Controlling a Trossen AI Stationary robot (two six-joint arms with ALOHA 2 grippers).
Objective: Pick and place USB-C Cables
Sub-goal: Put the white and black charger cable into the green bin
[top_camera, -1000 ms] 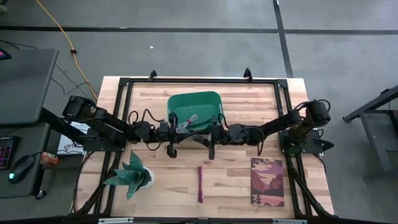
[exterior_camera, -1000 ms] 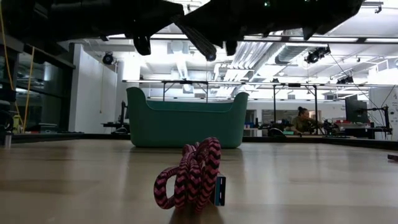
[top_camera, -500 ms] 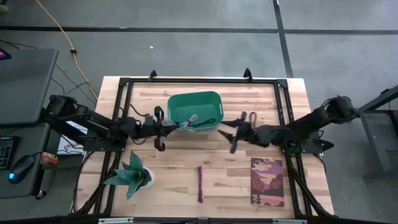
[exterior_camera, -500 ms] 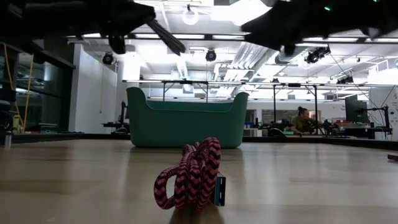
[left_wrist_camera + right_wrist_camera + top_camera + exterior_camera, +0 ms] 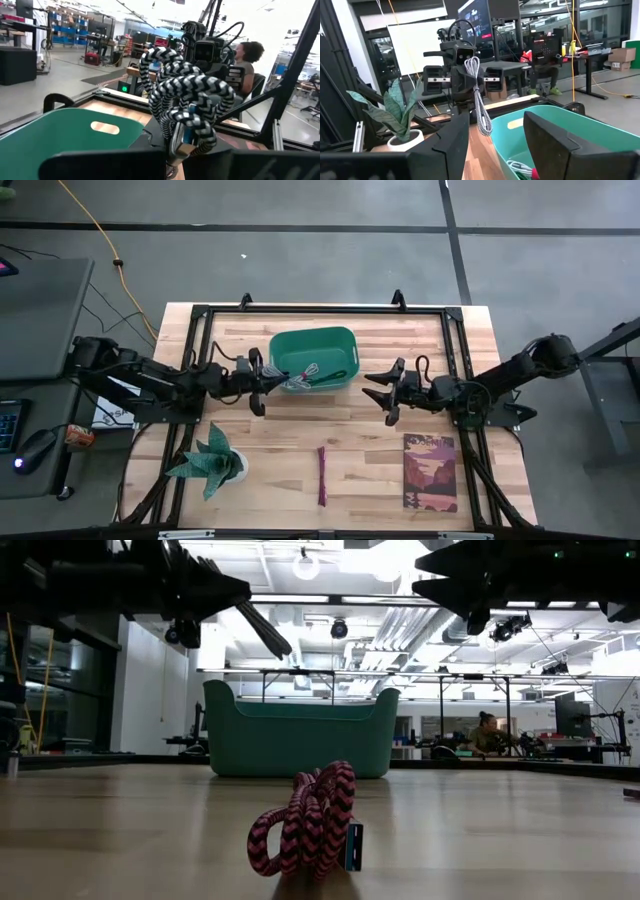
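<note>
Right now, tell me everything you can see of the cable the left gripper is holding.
The grey cable is a short braided bundle with a black-and-white zigzag weave, looped over itself, with a metal plug end showing low in the left wrist view. The left gripper is shut on it and holds it off the table, at the left rim of the green bin. In the right wrist view it hangs down from the gripper as a thin loop. Only the gripper touches it.

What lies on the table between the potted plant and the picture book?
In the high view, the maroon cable lies alone on bare wood between the plant and the book, touching neither.
</note>
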